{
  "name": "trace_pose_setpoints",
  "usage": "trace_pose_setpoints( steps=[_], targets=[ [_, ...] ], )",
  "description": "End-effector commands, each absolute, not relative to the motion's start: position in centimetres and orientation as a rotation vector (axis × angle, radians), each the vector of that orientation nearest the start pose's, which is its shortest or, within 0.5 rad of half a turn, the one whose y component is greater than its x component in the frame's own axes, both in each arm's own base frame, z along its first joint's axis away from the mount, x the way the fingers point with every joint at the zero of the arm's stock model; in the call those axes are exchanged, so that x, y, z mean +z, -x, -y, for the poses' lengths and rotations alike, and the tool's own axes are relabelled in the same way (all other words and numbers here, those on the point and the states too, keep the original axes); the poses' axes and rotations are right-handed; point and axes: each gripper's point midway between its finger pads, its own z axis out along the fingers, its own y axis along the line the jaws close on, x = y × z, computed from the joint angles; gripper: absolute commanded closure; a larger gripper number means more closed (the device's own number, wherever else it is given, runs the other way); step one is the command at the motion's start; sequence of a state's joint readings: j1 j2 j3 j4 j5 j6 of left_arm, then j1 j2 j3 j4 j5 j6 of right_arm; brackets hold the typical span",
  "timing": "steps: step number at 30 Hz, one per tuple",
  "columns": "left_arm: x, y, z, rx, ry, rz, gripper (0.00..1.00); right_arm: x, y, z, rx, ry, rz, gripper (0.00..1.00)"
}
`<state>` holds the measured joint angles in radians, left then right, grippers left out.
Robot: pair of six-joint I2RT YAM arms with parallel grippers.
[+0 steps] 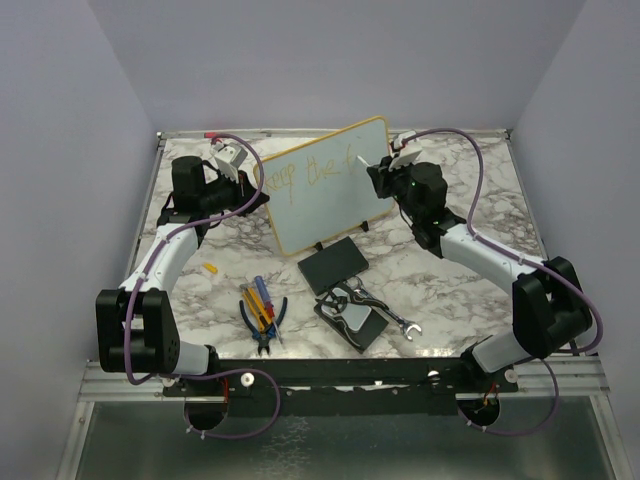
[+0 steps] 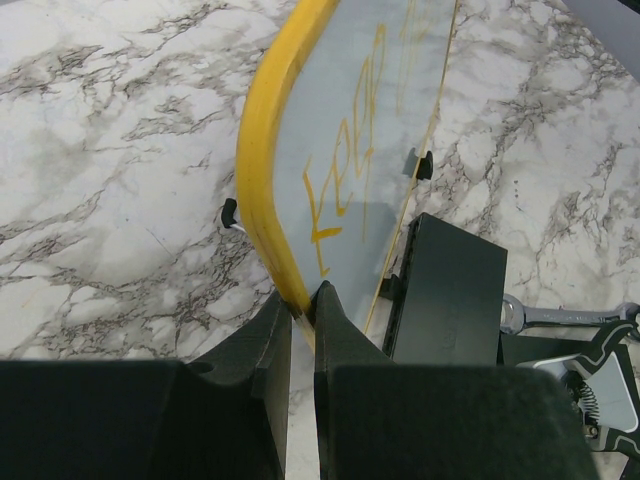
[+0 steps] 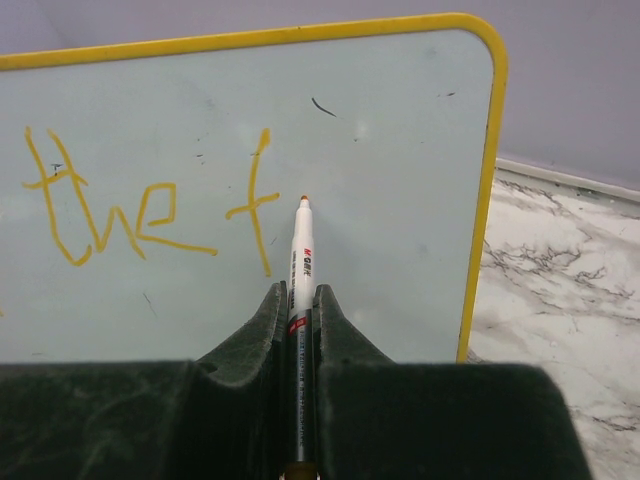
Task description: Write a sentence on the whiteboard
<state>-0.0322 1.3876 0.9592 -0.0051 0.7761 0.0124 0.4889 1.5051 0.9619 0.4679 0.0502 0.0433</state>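
Clamped in the right gripper (image 3: 298, 297), a marker (image 3: 300, 250) was poised at 3 o'clock of the "f" ending the sentence (image 3: 120, 215). The whiteboard (image 3: 380, 130), at 12 o'clock on the table (image 1: 455, 290), was pinched at its frame by the left gripper (image 2: 302, 300). Writing "aith" was judged the next move.

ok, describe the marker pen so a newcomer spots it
Find the yellow-framed white whiteboard on the marble table. At its right half, the right gripper holds a slim white marker pen. Unlike the tools lying flat, its orange tip sits beside the handwritten "f".
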Motion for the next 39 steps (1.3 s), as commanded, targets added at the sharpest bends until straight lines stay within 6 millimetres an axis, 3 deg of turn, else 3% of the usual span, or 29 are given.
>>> trace_pose_setpoints(
  steps=[1, 24, 39],
  targets=[
    [17.7, -37.1, 13.4, -0.768, -0.55, -1.97, 1.0, 23.9, -43.8, -23.0, 0.379, 0.378, -1.623, 0.99],
    [17.9, -37.0, 13.4, -0.768, -0.552, -1.964, 1.0, 19.2, -42.4, -23.7, 0.368, 0.44, -1.738, 0.99],
    [18.0, -37.0, 13.5, -0.77, -0.554, -1.962, 1.0, 18.7, -43.1, -21.2, 0.25, 0.31, -1.774, 0.99]
  ],
)
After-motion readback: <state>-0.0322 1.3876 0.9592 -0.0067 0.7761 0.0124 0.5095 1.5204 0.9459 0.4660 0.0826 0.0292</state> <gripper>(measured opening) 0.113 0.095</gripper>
